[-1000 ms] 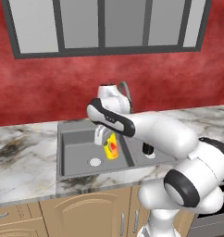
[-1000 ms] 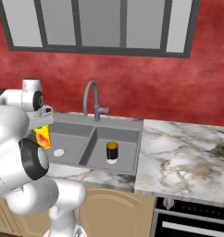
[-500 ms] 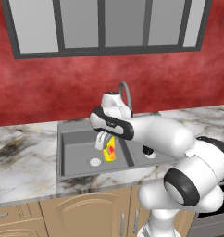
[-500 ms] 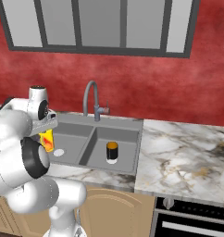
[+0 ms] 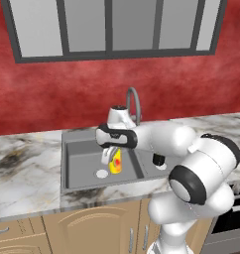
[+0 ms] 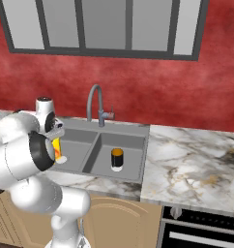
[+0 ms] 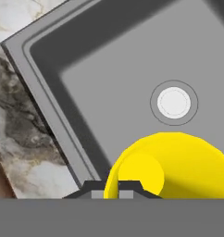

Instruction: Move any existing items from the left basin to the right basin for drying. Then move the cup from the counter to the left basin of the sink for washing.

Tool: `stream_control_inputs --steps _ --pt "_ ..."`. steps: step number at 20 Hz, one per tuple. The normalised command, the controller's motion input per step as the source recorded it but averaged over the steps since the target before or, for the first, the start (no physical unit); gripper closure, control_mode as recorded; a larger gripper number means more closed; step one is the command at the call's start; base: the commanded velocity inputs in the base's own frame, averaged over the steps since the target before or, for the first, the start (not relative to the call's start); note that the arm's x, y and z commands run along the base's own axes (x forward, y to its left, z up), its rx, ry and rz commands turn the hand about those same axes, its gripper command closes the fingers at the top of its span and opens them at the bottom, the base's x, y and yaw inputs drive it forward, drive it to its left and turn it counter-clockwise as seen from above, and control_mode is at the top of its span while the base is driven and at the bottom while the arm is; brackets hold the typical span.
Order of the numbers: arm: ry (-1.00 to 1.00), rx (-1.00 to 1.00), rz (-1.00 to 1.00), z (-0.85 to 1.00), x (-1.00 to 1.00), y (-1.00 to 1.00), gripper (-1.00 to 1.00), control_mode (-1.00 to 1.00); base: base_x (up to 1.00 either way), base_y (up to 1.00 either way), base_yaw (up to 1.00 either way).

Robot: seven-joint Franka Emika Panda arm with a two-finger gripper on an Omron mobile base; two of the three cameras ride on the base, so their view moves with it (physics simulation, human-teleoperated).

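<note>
The cup (image 5: 115,163) — bright yellow (red-orange mark on its side) — hangs clamped in the gripper (image 5: 108,158) above the left basin (image 5: 82,168).

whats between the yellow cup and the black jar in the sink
The sink's central divider: in the right base view the cup hangs over the left basin, the jar stands in the right basin.

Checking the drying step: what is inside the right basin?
The black jar with an orange top stands upright inside the right basin, on the drain. The arm covers this basin in the left base view.
</note>
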Motion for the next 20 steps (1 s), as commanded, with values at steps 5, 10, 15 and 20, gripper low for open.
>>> stream_control_inputs --steps 5,10,15,20 --pt "0.0 0.0 0.0 -0.35 0.35 0.01 1.0 -1.0 0.0 0.0 0.0" --pt "0.0 0.0 0.0 -0.32 0.33 0.02 1.0 -1.0 0.0 0.0 0.0" --pt "0.0 0.0 0.0 -0.31 0.33 0.03 1.0 -1.0 0.0 0.0 0.0" --pt "0.0 0.0 0.0 -0.3 0.33 0.03 1.0 -1.0 0.0 0.0 0.0"
